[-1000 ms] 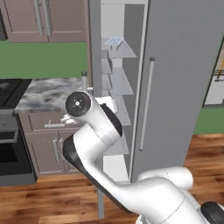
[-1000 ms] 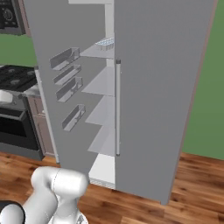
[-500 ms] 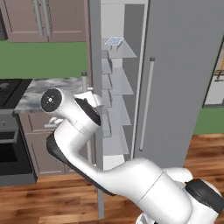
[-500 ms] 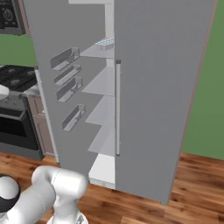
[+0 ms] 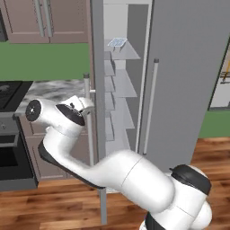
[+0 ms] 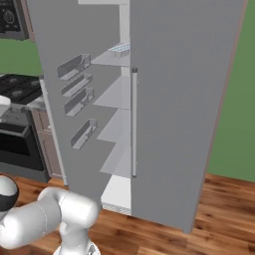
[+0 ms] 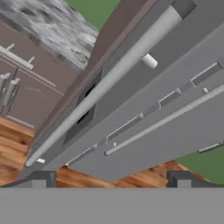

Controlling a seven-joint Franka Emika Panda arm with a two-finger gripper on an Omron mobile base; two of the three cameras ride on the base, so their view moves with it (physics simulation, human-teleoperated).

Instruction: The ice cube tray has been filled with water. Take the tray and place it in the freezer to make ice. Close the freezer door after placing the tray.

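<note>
While the freezer door stands swung open, edge-on in the left base view, the white arm is bent low in front of it, and the gripper is held spread to its full width with nothing between its fingertips. Just beyond those tips, in the hand view, the door's long bar handle is seen running slantwise, with the small black dispenser panel beside it. Past the door edge, the freezer is exposed, its pale grey shelves stacked one above another. On the topmost shelf, set back from its front edge, the ice cube tray is seen lying flat, and it is shown again in the right base view. To the left, a marbled counter and a black stove are visible.
</note>
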